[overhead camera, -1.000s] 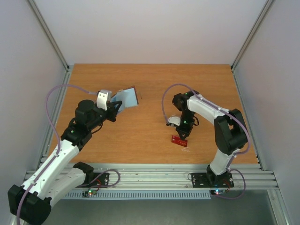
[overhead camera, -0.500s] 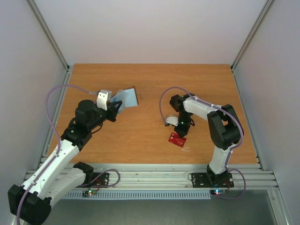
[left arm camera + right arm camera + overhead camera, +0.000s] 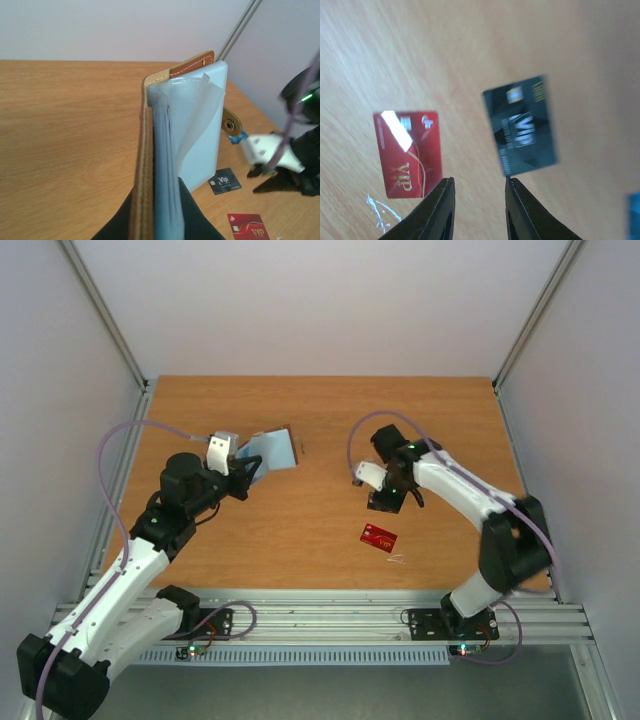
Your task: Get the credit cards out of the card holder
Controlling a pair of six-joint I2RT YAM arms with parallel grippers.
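My left gripper (image 3: 245,472) is shut on the brown card holder (image 3: 272,450) and holds it open and on edge above the table. The left wrist view shows its pale blue-grey pockets (image 3: 192,130) and closing tab, with my fingers (image 3: 200,220) clamped on the near edge. The red card (image 3: 379,537) lies flat on the table; it also shows in the right wrist view (image 3: 409,152). The black card (image 3: 525,125) lies beside it. A blue card (image 3: 634,215) shows at the frame edge. My right gripper (image 3: 477,180) is open and empty, hovering above the gap between the red and black cards.
Small white marks (image 3: 397,559) lie on the wooden table (image 3: 320,410) just in front of the red card. Grey walls and metal rails (image 3: 110,340) close in the left, right and back sides. The arm bases sit on the near rail.
My right gripper has lifted off the red card and moved back toward the far side. The red card stays flat on the table. The left arm has not moved.
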